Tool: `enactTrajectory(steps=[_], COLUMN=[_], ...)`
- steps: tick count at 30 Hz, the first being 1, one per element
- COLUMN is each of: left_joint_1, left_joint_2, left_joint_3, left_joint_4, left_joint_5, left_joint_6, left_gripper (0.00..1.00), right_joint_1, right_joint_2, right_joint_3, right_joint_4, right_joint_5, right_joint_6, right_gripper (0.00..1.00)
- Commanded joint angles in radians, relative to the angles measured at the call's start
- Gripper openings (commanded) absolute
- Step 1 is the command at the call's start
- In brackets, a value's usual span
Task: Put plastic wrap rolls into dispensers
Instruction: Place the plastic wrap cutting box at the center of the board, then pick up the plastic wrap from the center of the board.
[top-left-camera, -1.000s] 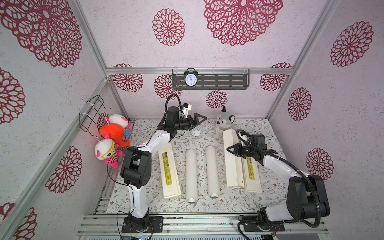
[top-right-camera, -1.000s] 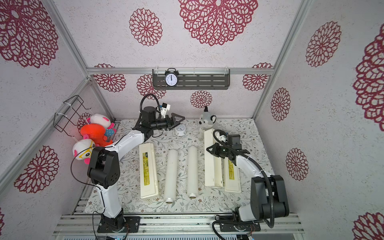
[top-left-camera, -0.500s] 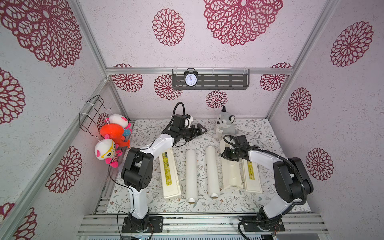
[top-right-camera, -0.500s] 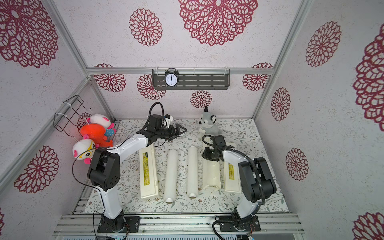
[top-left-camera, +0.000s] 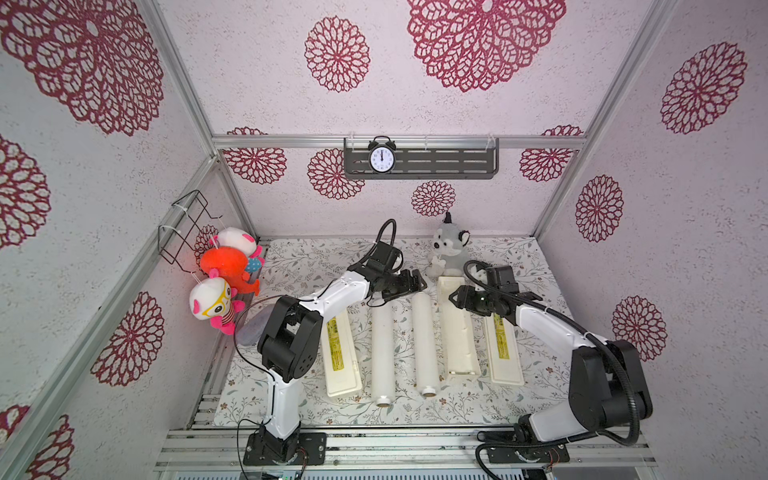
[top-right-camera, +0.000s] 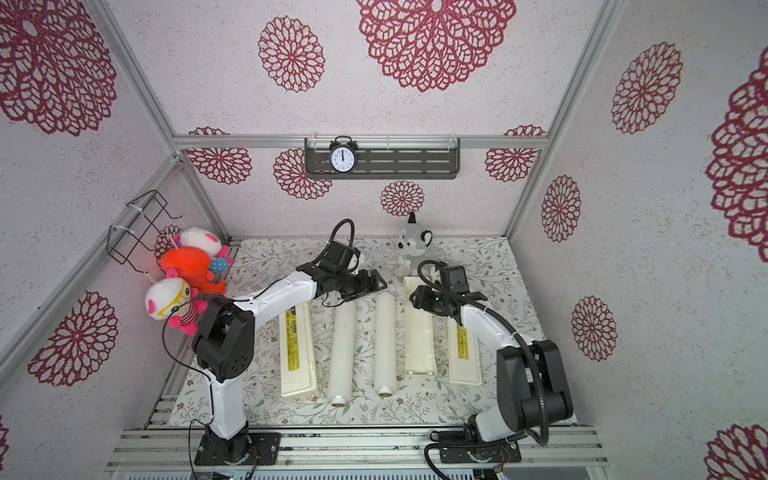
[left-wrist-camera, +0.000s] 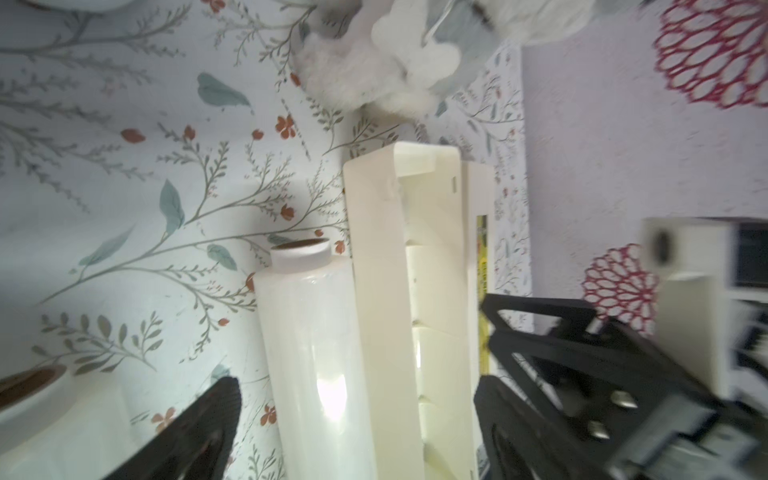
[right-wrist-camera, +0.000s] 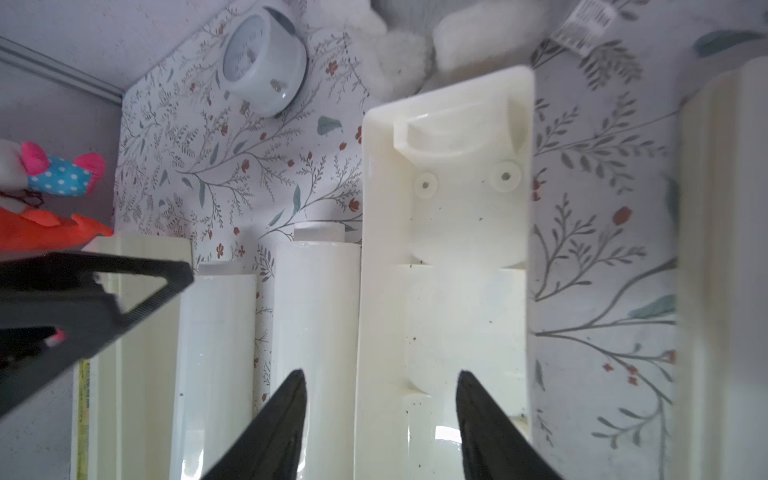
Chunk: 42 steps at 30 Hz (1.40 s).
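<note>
Right end effector (right-wrist-camera: 380, 419): spread, released the opened dispenser (top-left-camera: 457, 328), whose tray now lay flat.
Left end effector (top-left-camera: 409, 284): spread, empty, lowered over roll (top-left-camera: 382, 345).

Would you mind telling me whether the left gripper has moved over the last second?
Yes. The left gripper has come forward from near the back wall, away from the grey plush toy, and now hovers open over the far ends of the two plastic wrap rolls.

Both top views are bright, evenly lit and sharp, with soft shadows and wide-angle bending at the edges. The left wrist view is motion-blurred, with glare on a roll (left-wrist-camera: 328, 386). The right wrist view blurs near its fingers (right-wrist-camera: 286, 419).
</note>
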<state>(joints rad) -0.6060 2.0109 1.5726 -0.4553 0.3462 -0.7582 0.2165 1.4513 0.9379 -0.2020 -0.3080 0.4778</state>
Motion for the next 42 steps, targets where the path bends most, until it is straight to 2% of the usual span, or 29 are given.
enactTrajectory(steps=[1, 7, 15, 20, 27, 30, 37, 42], left_joint_1=[-0.056, -0.117, -0.173, -0.187, -0.215, -0.218, -0.192, -0.157], left_joint_2=[0.038, 0.098, 0.189, 0.236, 0.296, 0.316, 0.268, 0.177], left_joint_3=[0.037, 0.05, 0.121, 0.156, 0.22, 0.24, 0.229, 0.197], left_joint_4=[-0.182, -0.238, -0.301, -0.374, -0.453, -0.477, -0.486, -0.448], left_joint_5=[-0.126, -0.176, -0.211, -0.266, -0.351, -0.384, -0.418, -0.393], left_joint_6=[0.043, 0.023, 0.0, -0.002, -0.018, -0.025, -0.021, -0.026], left_gripper=[0.93, 0.93, 0.93, 0.86, 0.87, 0.81, 0.67, 0.64], right_joint_1=[-0.037, -0.104, -0.129, -0.132, -0.132, -0.133, -0.12, -0.062], right_joint_2=[-0.08, -0.186, -0.241, -0.247, -0.231, -0.23, -0.183, -0.129], right_joint_3=[-0.028, -0.101, -0.163, -0.185, -0.218, -0.227, -0.249, -0.237], right_joint_4=[-0.051, -0.073, -0.093, -0.089, -0.067, -0.058, -0.003, 0.027], right_joint_5=[0.04, 0.079, 0.129, 0.137, 0.146, 0.145, 0.075, 0.072], right_joint_6=[-0.023, -0.024, -0.045, -0.057, -0.065, -0.071, -0.074, -0.078], right_gripper=[0.59, 0.61, 0.64, 0.64, 0.65, 0.65, 0.67, 0.69])
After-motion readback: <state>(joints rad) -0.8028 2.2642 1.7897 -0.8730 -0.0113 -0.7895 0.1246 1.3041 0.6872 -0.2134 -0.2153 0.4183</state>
